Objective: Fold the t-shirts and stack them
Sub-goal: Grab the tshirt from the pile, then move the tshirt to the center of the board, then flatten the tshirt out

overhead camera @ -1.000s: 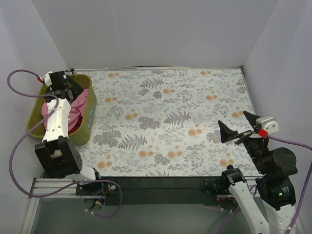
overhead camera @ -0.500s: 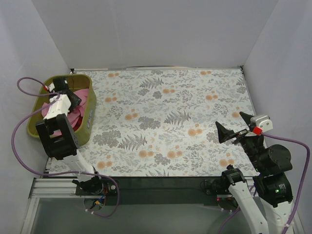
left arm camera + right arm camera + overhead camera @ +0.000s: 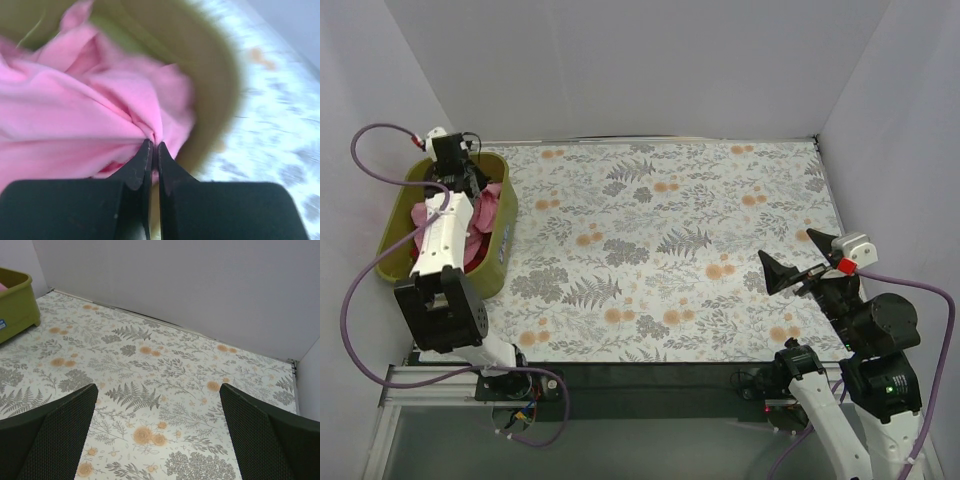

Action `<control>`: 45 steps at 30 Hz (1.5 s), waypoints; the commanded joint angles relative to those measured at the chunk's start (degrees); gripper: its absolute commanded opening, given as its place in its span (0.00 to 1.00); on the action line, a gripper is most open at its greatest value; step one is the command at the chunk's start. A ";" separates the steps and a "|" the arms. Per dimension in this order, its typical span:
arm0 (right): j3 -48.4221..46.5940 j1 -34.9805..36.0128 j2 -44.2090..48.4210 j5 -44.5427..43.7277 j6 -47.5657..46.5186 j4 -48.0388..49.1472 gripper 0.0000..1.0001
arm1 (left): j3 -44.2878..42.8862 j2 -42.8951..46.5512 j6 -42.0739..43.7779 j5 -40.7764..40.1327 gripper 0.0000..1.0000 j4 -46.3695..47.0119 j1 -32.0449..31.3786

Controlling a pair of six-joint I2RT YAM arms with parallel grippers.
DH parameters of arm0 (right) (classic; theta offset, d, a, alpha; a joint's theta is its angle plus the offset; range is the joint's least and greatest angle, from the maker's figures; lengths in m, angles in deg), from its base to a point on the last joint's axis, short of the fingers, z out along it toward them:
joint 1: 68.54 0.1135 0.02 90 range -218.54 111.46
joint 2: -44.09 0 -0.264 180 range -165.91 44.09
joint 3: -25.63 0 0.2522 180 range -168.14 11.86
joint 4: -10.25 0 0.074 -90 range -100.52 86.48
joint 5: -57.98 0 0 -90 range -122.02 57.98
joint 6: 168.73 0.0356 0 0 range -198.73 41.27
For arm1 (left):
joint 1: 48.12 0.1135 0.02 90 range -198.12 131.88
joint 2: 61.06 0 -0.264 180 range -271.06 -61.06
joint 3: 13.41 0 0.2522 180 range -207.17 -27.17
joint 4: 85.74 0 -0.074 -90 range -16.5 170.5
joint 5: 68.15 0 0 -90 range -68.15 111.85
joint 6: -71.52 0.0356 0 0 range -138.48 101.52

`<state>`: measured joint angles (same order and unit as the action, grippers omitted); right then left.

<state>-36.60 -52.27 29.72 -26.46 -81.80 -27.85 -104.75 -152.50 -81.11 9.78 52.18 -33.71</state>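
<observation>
Your left tool (image 3: 154,145) is pressed together on a fold of the soft bubblegum-pink cotton t-shirt (image 3: 75,110), which lies bunched inside the olive-green plastic tub (image 3: 220,85) at the far-left corner of the floral-patterned worktop (image 3: 670,240). Your right tool (image 3: 157,390) is spread wide, hovering over the worktop's right side, well apart from the tub.

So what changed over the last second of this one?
The left gripper dipped into the olive-green tub, then came back up toward its far end. It is now shut on a fold of the pink t-shirt, which bunches at the fingertips. The right gripper edged slightly to the left and stayed open and empty. The tub did not move.
</observation>
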 commanded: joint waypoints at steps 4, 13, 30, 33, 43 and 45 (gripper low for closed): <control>-2.86 0.43 -1.89 1.20 1.14 1.13 0.98 | -12.23 11.72 5.06 1.25 0.00 2.92 -13.61; -2.33 0.43 -3.65 1.74 2.72 3.68 0.98 | -35.83 3.39 3.92 19.43 0.00 3.00 -44.53; -1.89 0.43 1.10 -6.01 1.40 -0.61 0.98 | -3.44 0.98 -6.05 3.49 0.12 18.03 -59.87; -1.81 0.43 -0.65 -4.17 2.54 -2.90 0.98 | 7.57 1.09 -14.67 5.30 0.24 17.33 -50.30; 2.93 0.43 -21.19 -0.21 14.39 -14.50 0.98 | 22.46 15.67 -5.23 11.29 0.81 11.97 -55.50; 9.78 0.43 -30.79 3.66 17.57 -11.45 0.82 | 22.75 11.73 -7.33 10.41 0.81 12.14 -70.27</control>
<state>-33.52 -52.27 8.65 -28.10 -69.98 -41.12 -83.59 -136.78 -88.43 21.36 65.03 -90.36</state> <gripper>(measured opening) 0.960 0.810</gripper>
